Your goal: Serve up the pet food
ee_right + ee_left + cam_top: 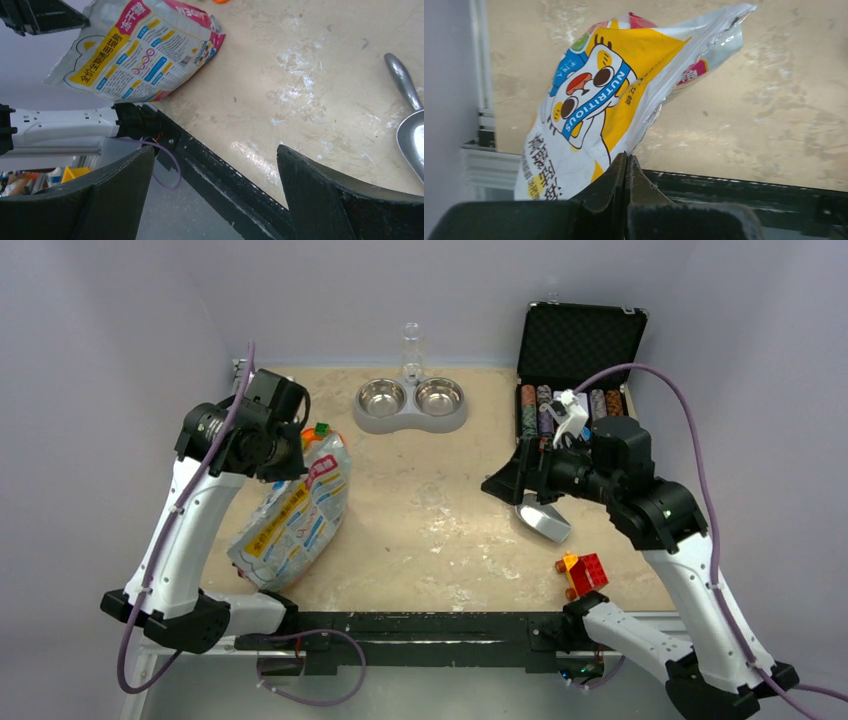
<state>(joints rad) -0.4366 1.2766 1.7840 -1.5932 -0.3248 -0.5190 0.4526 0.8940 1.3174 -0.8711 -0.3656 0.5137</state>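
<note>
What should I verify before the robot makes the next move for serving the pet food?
1. Right gripper open: ok.
2. Scoop free on the table, near the right gripper: ok.
3. Double bowl empty, unobstructed: ok.
4. Left gripper holding the foil bag: jaws shut at its edge; ok.
5. Bag mouth open: cannot tell.
6. Pet food visible: not ok, none seen.

Pet food pellets were hidden in every view. The printed foil bag (290,515) was held up slanted by the left gripper, left of frame; its contents could not be discerned.
</note>
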